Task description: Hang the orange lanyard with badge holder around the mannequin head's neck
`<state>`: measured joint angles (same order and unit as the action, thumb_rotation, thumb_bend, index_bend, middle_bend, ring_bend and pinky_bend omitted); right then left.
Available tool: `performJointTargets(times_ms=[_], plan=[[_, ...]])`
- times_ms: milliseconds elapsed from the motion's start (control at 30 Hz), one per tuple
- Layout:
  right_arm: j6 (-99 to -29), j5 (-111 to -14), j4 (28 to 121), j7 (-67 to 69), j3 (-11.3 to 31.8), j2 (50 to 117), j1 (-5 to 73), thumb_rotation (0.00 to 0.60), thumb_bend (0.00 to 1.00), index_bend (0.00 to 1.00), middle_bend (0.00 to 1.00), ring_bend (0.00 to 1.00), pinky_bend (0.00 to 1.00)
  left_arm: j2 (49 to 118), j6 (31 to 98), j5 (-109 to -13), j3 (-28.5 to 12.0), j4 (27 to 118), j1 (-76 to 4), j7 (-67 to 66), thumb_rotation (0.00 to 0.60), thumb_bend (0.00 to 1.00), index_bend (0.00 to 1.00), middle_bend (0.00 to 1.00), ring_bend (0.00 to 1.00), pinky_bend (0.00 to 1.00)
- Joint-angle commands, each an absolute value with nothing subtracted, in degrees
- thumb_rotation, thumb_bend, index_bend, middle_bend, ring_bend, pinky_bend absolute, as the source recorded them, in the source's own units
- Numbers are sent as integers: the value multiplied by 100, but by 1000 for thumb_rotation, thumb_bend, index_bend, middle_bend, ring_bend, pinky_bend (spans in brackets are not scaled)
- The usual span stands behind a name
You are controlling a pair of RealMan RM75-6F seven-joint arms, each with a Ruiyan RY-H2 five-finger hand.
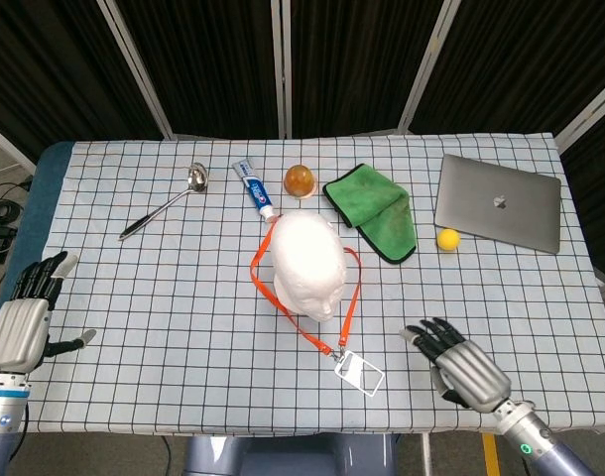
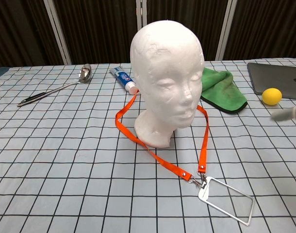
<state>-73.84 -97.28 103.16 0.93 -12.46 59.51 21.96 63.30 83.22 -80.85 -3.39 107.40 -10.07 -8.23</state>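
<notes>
Chest view: orange lanyard [image 2: 160, 154] loops round the mannequin head [image 2: 166, 73], badge holder [image 2: 225, 199] flat on the table. I judge the strap limp (take it near the clip). Right hand [image 1: 459, 365] apparently spread, holding nothing; left hand [image 1: 23, 322] likewise.

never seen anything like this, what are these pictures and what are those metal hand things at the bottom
Both pictures come from one robot's own cameras. The head view looks down on the table; the chest view looks across it from low down.

The metal things are the robot's two mechanical hands. Its left hand and right hand both have fingers spread and hold nothing.

On the checked table stands a white mannequin head with an orange lanyard looped round its neck. The clear badge holder lies flat in front.

Also there: a ladle, a toothpaste tube, an amber ball, a green cloth, a laptop and a yellow ball.
</notes>
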Motion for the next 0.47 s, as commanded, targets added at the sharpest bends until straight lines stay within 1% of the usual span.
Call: performJointTargets(times_ms=[33,67,100,200,333,467], plan=[[-8461,-9211,9979,353,-921,5886,1422,600,76,42,1,0,0,6380,8398,-8191,-268,10607,-941,-849,600,0,0,0,0,0],[-8624,-9138,9908,472,-857,5911,1328,600,23,29,0,0,0,6395,8408,-8211,-246,10578,-922,-825,600,0,0,0,0,0],[-8818,-9091,9795,620,-785,5962,1217,600,1,16,0,0,0,6413,8424,-8248,-219,10532,-896,-781,600,0,0,0,0,0],[-9208,-9080,9463,854,-654,6132,983,600,0,0,0,0,0,6446,8492,-8364,-157,10383,-831,-698,600,0,0,0,0,0],[-9446,-9159,9086,759,-589,6308,811,600,0,0,0,0,0,6467,8540,-8467,-89,10272,-765,-606,600,0,0,0,0,0],[-9677,-9331,8600,88,-527,6556,667,600,0,0,0,0,0,6474,8577,-8543,-34,10201,-703,-517,600,0,0,0,0,0]])
